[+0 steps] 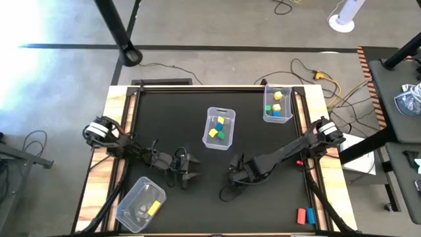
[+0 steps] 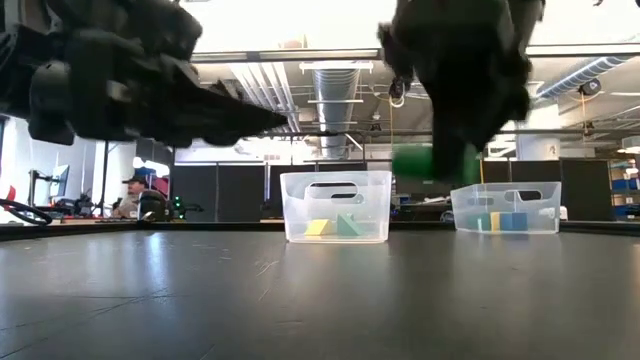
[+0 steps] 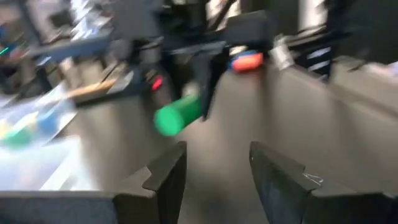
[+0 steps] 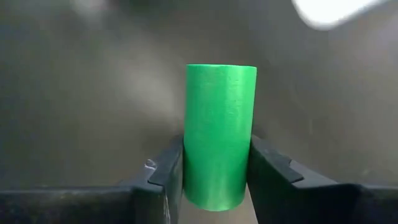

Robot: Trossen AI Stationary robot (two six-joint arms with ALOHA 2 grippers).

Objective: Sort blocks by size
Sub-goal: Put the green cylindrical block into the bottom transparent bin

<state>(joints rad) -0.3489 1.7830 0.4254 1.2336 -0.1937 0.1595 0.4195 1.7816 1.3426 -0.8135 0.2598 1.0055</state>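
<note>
A green cylinder block [image 4: 219, 124] sits between the fingers of my right gripper [image 1: 234, 178], which is shut on it near the table's middle, toward the near edge. The low view shows the green block [image 2: 432, 163] above the table top. My left gripper [image 1: 186, 176] is just left of it, open with nothing between its fingers, and its wrist view looks at the green block [image 3: 179, 116]. A red and a blue block [image 1: 302, 215] lie on the table at the near right. My right gripper pinches the cylinder's round side [image 4: 194, 168] between its two fingers, near one end. The fingers lie along the cylinder, and its other end sticks out past the fingertips. The block is lifted clear of the table.
A clear bin [image 1: 219, 128] with yellow, blue and green blocks stands at the table's middle. A second bin [image 1: 277, 104] with blocks is at the far right. A third bin [image 1: 140, 204], at the near left, holds a yellow block [image 1: 153, 208].
</note>
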